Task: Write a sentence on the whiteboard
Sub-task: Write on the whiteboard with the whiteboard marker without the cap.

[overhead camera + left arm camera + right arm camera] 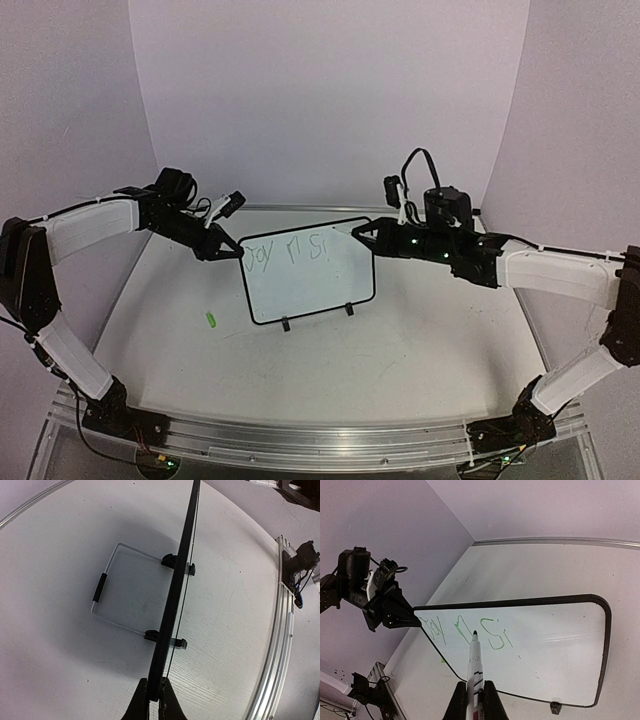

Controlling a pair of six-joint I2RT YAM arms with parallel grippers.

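Even, soft light — wide-angle edge distortion

High and far, the top view faces the small black-framed white whiteboard (320, 290); left wrist sights closely along its edge, right wrist faces its front.

Whiteboard (172, 605): edge-on from my left wrist, writing face was hidden, top cut off. Sentence (462, 630): letters were faint but readable (worse overhead). Marker (475, 666): lower barrel was buried in my right gripper (474, 692). Green speck (211, 320): too small to name.
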